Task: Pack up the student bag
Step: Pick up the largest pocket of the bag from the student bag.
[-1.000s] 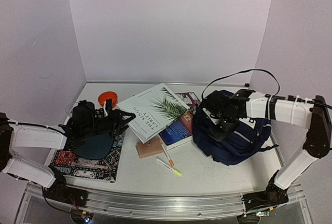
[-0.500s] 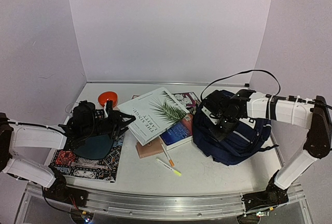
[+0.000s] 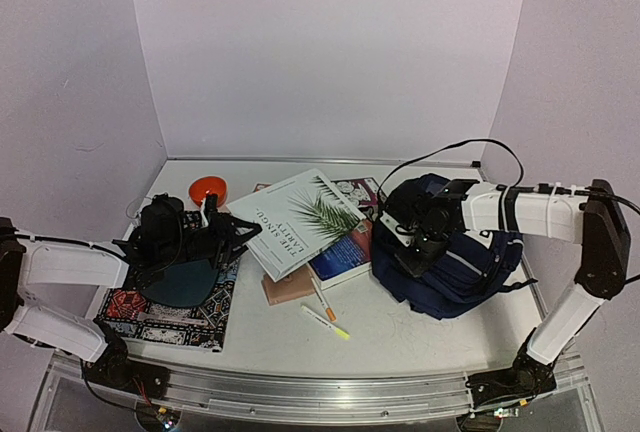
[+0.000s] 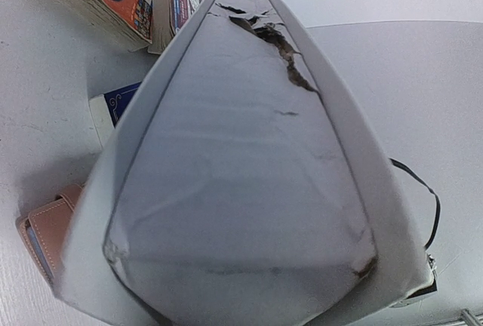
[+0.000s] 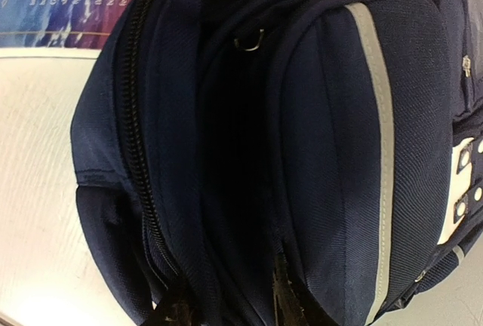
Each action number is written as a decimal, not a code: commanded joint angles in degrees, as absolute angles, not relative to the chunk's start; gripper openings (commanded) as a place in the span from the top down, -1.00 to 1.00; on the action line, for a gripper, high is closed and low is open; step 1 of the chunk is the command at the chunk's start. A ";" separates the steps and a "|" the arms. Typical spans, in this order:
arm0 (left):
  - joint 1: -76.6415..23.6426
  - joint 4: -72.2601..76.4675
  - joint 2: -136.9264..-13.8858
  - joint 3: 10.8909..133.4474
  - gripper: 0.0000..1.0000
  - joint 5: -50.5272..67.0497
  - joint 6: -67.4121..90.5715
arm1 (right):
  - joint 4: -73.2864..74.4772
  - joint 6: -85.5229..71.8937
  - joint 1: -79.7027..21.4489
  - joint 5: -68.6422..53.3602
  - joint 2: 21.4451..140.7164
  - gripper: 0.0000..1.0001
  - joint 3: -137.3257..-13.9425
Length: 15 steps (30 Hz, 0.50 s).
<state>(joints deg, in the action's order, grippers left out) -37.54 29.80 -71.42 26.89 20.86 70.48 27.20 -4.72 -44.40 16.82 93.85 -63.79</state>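
Lying on the right half of the table [image 3: 420, 337], the bag [image 3: 465, 277] is the largest item in view and sits just beside a stack of books at the centre. Its fabric is navy blue with a fine weave. In the right wrist view, the bag [image 5: 317, 152] shows a thin light-grey stripe [image 5: 379, 152] running down a bulging front pocket. A white patch [image 5: 462, 182] with round eyelets sits at the right edge, a dark zipper [image 5: 143, 167] curves along the left seam, and a small metal ring [image 5: 249, 39] hangs near the top. The right gripper [image 3: 408, 244] is pressed against the bag's left face. Its dark fingertips [image 5: 283, 296] straddle a ridge of fabric at the lower edge of the right wrist view, but whether they are clamped on it cannot be told. The left gripper [image 3: 232, 232] is closed on the left corner of a white book [image 3: 295, 217] with a palm leaf on its cover, holding it tilted over a blue book [image 3: 345, 252]. The white book's page edge [image 4: 241, 175] fills the left wrist view. A tan wallet [image 3: 288, 287] lies under the books' near edge, with an orange-tipped pen [image 3: 323, 302] and a yellow marker [image 3: 328, 324] just in front of it. An orange bowl [image 3: 207, 190] stands at the far left.
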 commanded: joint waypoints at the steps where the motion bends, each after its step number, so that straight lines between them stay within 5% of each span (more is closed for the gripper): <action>1: -37.18 32.78 -70.00 29.35 0.37 21.48 69.33 | 30.40 -4.98 -44.11 23.12 91.54 0.40 -63.89; 10: -37.08 32.33 -70.51 30.30 0.37 22.21 68.73 | 30.24 -4.61 -43.84 21.26 94.27 0.46 -63.37; 15: -37.09 32.11 -70.72 31.01 0.37 23.10 68.58 | 30.69 -4.30 -43.85 20.35 94.14 0.95 -65.95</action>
<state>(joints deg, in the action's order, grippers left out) -37.43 29.15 -71.42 27.14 21.30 70.24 27.17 -4.64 -44.40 18.68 93.84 -63.79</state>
